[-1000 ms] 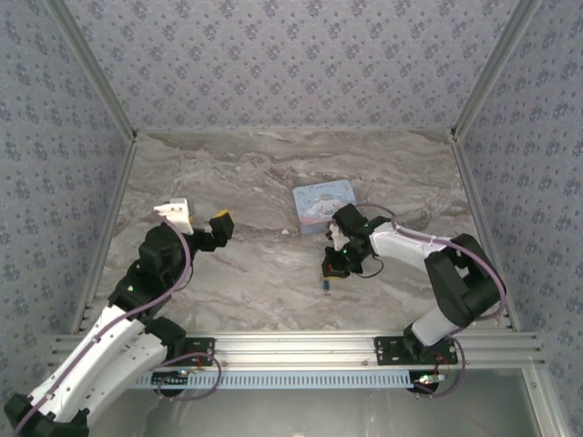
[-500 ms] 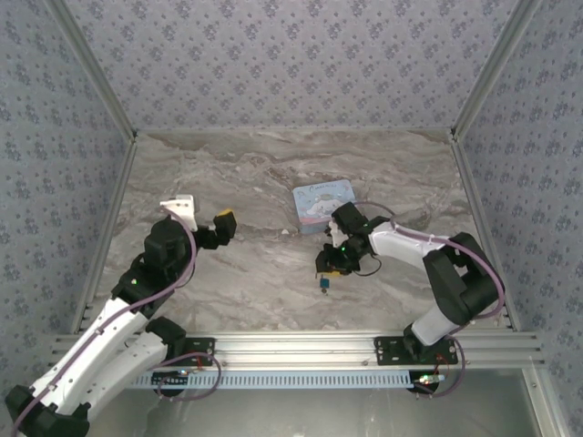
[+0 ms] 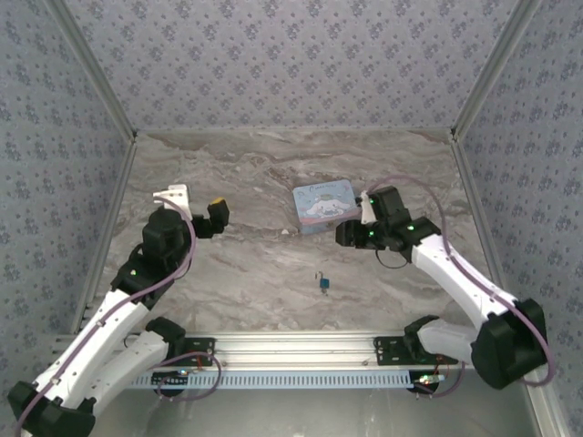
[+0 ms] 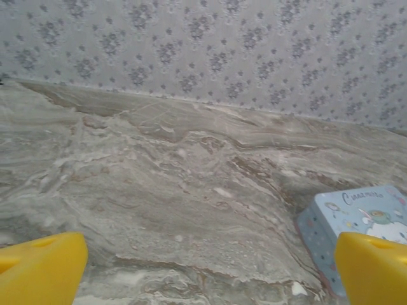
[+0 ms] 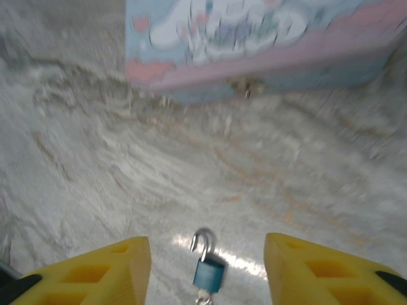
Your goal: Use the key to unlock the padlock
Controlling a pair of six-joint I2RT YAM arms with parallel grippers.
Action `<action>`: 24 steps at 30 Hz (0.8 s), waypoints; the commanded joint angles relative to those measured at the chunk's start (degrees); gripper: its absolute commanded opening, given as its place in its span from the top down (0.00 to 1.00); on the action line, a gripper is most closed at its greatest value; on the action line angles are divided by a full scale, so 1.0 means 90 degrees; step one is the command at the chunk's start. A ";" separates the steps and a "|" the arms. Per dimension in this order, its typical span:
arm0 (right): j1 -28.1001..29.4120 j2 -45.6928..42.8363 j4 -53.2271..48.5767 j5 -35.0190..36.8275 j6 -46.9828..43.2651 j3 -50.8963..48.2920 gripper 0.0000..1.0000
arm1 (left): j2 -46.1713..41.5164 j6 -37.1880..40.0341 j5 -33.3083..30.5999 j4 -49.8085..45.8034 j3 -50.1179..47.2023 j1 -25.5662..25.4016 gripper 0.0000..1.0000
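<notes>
The tiny blue padlock (image 3: 322, 283) lies on the marble table, its silvery shackle (image 5: 203, 244) swung open. A silvery bit at the bottom of its body (image 5: 203, 297) looks like the key, cut off by the frame edge. My right gripper (image 3: 347, 235) is open above the table between the padlock and the tin, holding nothing; in the right wrist view the padlock (image 5: 208, 272) lies between its yellow fingers (image 5: 102, 273), untouched. My left gripper (image 3: 216, 215) is open and empty at the left, well away from the padlock, with its yellow fingertips (image 4: 42, 267) wide apart.
A pale blue cartoon tin (image 3: 324, 205) lies flat behind the right gripper, its clasp side (image 5: 245, 88) towards the padlock; the tin (image 4: 359, 222) also sits at the right of the left wrist view. Patterned walls (image 3: 291, 64) and metal rails enclose the table.
My right gripper has drawn back from the padlock, up and towards the tin, leaving the padlock on the table. The left arm has shifted slightly back and left.
</notes>
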 commanded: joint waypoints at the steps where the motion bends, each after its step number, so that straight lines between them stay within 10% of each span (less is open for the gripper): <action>1: -0.0463 -0.0616 0.0371 0.0390 -0.0119 -0.0388 0.44 | -0.0005 0.0121 -0.0196 -0.0139 0.0226 0.0199 0.01; 8: -0.1622 -0.1512 0.1010 0.0436 -0.0449 -0.0910 0.36 | 0.0222 0.0267 -0.0289 -0.0238 0.0240 0.0511 0.01; 17: -0.2797 -0.1964 0.1398 0.0775 -0.0664 -0.1295 0.01 | 0.0596 0.0518 -0.0322 -0.0097 0.0081 0.1010 0.01; 24: -0.3707 -0.2059 0.2361 0.1211 -0.0499 -0.2030 0.00 | 0.0828 0.1191 -0.0556 0.0563 -0.0404 0.1177 0.01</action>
